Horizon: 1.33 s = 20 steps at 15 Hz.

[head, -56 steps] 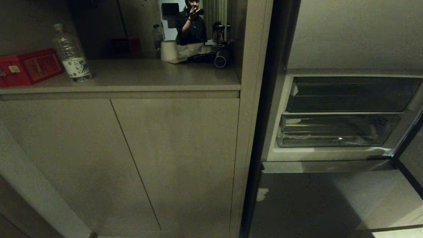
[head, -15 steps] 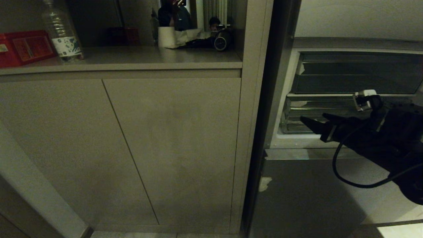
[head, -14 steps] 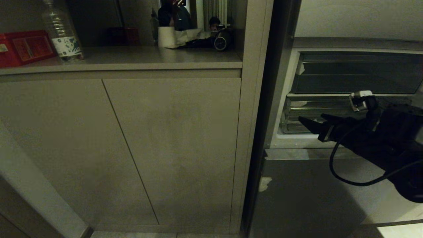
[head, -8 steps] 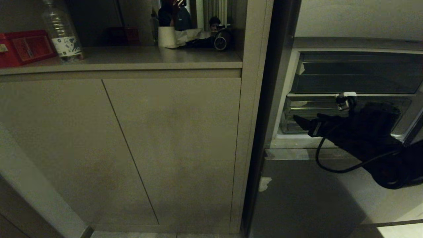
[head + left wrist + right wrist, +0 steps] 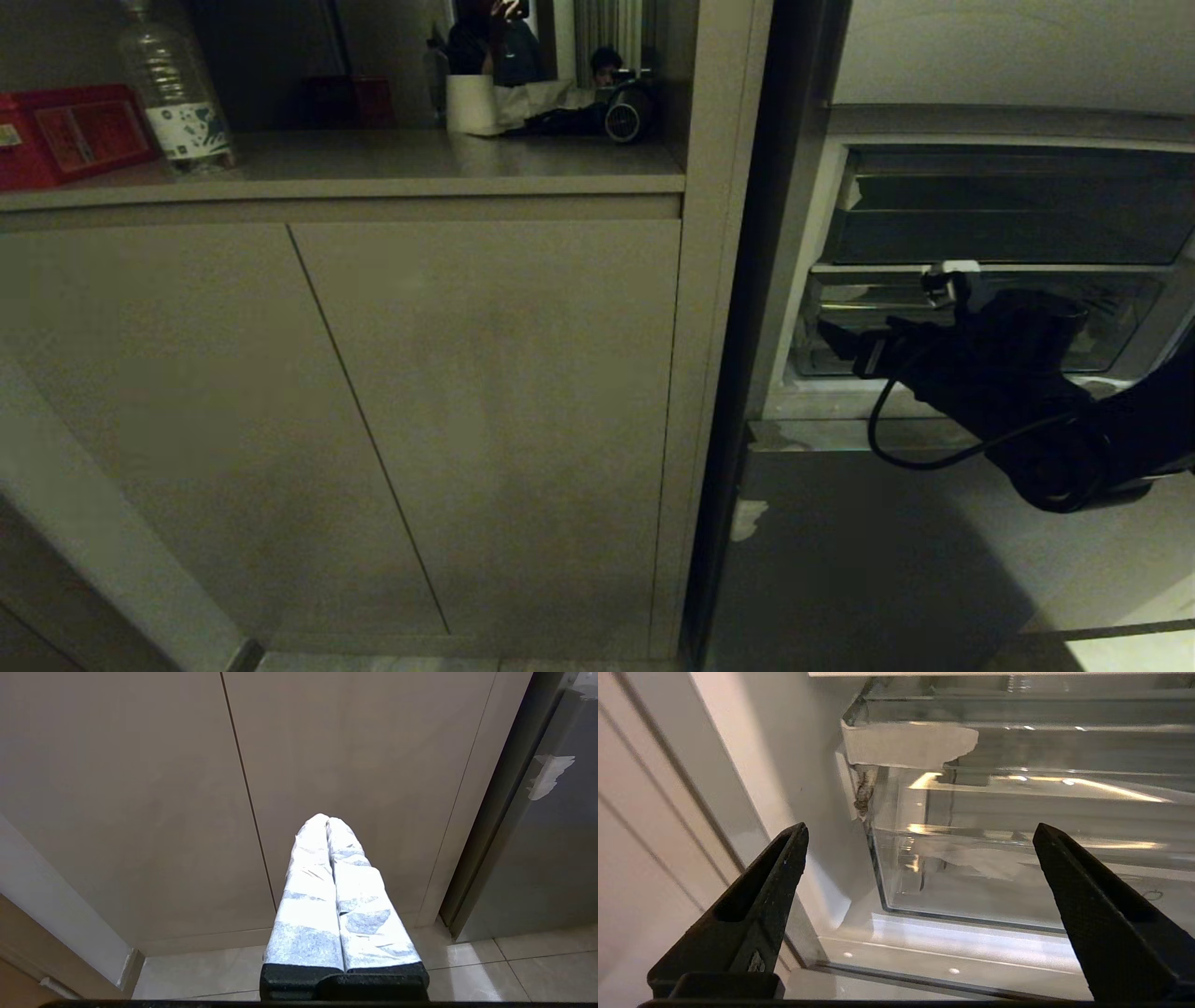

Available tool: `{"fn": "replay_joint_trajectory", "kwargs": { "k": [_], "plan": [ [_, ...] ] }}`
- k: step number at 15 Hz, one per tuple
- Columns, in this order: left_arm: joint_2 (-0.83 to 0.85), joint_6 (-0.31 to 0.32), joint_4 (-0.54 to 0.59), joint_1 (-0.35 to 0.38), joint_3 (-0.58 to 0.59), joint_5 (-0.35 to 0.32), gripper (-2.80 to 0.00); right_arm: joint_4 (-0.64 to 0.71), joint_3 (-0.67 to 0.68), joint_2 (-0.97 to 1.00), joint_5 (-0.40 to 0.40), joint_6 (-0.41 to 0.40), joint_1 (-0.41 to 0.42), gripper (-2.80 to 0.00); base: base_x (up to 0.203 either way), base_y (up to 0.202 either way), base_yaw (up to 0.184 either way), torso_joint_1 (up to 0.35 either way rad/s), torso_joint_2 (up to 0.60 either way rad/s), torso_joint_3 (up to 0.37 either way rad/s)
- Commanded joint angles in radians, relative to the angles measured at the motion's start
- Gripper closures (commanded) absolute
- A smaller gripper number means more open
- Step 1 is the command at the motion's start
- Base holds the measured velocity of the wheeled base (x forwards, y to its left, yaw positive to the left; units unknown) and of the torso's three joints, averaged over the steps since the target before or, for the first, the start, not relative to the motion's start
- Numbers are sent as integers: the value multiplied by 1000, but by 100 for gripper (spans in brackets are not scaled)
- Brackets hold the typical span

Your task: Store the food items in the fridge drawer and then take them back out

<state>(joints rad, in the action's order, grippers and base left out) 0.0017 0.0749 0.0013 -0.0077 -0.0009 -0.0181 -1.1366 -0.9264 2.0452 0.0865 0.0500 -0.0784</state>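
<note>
From the head, the right gripper (image 5: 845,343) reaches level into the open fridge, its tips at the front left corner of the clear fridge drawer (image 5: 1102,322) — a fitting place, I judge, to catch the front lip and pull. That drawer sits pushed in under a darker tray (image 5: 1008,219), so nothing can go in until it slides out. No food items show in any view; the worktop (image 5: 373,168) at left carries a water bottle (image 5: 173,89), a red box (image 5: 70,131), a white roll and a black object with a round end. From the left wrist, the left gripper (image 5: 327,823) hangs parked before the cabinet doors (image 5: 140,788), its taped jaws pressed together on nothing. From the right wrist, the black jaws stand wide apart and empty, framing the drawer's left corner — spread, it seems, to take the lip.
</note>
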Motion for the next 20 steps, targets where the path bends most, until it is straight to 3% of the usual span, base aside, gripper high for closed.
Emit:
{"fn": "replay_joint_trajectory", "kwargs": {
  "k": [1,7,20],
  "plan": [
    [1,0,0,0,1,0,0,-6,-5,14,-20,-1,-15,-280,0,0,0,0,0,0],
    [1,0,0,0,1,0,0,-6,-26,19,-110,-1,-66,-280,0,0,0,0,0,0],
    [1,0,0,0,0,0,0,-5,-92,73,-208,-1,-44,-280,0,0,0,0,0,0]
  ]
}}
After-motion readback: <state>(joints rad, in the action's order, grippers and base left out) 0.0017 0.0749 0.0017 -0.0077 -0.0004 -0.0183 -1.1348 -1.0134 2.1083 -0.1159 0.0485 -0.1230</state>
